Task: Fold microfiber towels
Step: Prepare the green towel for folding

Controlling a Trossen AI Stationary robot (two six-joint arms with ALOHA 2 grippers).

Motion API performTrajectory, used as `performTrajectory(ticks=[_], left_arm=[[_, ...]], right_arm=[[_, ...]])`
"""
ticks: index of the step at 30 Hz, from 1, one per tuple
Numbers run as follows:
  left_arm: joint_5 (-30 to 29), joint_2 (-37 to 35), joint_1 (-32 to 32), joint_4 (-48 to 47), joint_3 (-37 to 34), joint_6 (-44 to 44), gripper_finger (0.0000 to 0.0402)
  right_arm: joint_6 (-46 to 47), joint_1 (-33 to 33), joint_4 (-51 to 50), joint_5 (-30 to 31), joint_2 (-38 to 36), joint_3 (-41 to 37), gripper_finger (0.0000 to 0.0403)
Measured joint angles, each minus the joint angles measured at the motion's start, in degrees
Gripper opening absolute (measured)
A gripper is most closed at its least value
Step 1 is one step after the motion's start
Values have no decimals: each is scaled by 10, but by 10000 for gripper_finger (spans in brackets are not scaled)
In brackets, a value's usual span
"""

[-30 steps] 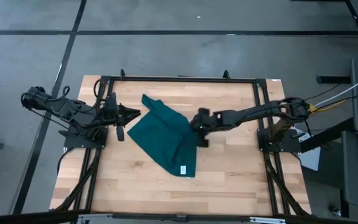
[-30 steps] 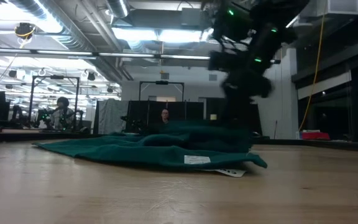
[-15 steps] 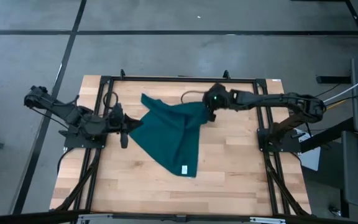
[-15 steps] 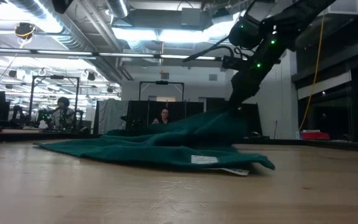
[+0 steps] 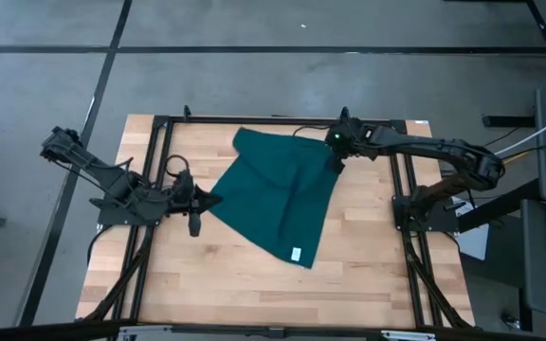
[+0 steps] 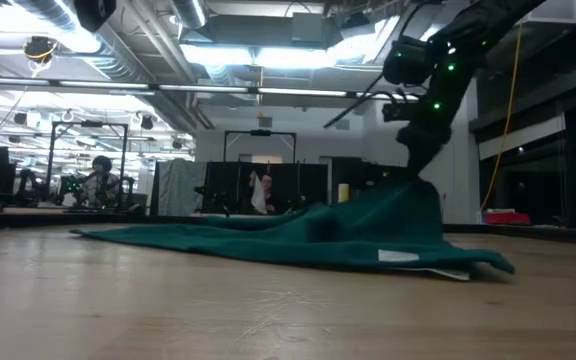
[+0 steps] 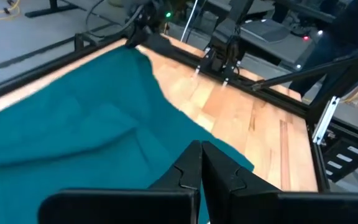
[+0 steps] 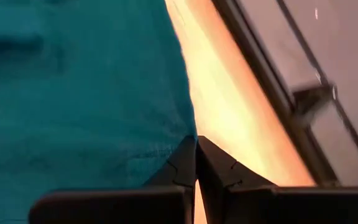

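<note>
I have the right gripper [image 5: 336, 161] fingers clenched on a far corner of the dark teal-green microfiber towel [image 5: 278, 194], lifting it to spread the cloth flat on the wooden bench [image 5: 368, 251], while the left gripper [image 5: 218, 200], fingers pressed together, waits at the opposite corner.

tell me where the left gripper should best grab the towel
Probably the towel's pointed corner nearest the left gripper, approached level from the left. That corner lies flat and free on the table, while the right gripper holds the far corner lifted.
</note>
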Motion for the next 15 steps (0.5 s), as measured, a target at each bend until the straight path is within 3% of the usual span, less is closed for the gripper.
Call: performTrajectory(ticks=[7, 15], left_arm=[[19, 29, -8, 16, 0, -21, 1], [29, 51, -15, 34, 0, -32, 2]], right_arm=[[92, 21, -66, -10, -61, -68, 3], [222, 111, -72, -14, -178, -133, 15]])
